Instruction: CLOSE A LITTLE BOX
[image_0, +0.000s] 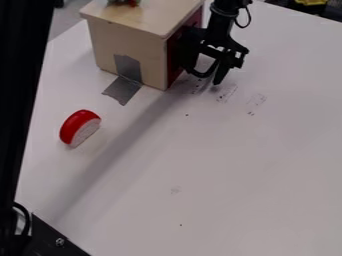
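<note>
At one o'clock, we locate the black two-finger gripper (212, 75) beside the red-sided rectangular wooden box (127, 41); we cannot determine finger opening.

One claw (210, 79) is seen above one tabletop (220, 165). Just beside the claw, one wooden box (147, 47) can be counted, with one bent strip of grey duct tape (123, 89) stuck to it. Well apart from the claw, one red-and-white round piece (79, 127) is found.
</note>
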